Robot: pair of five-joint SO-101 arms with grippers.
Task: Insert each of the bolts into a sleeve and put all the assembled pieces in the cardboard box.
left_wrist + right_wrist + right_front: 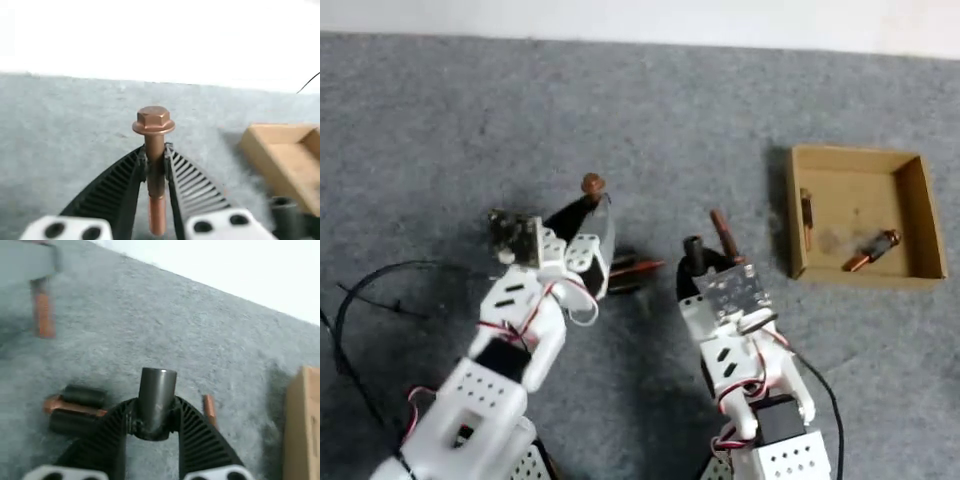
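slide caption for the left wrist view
Left gripper grips a copper bolt by its shank, cardboard box on the mat beyond.

A grey, felt-like mat covers the table across nearly the whole high view. A white strip runs along the top edge of the frame, meeting the mat in a straight line. At the lower left, a thin black cable arcs over the mat and curves down along the left edge.

Copper hex-head bolt upright in the left gripper, dark sleeve upright in the right gripper, a sleeved bolt lying inside the cardboard box
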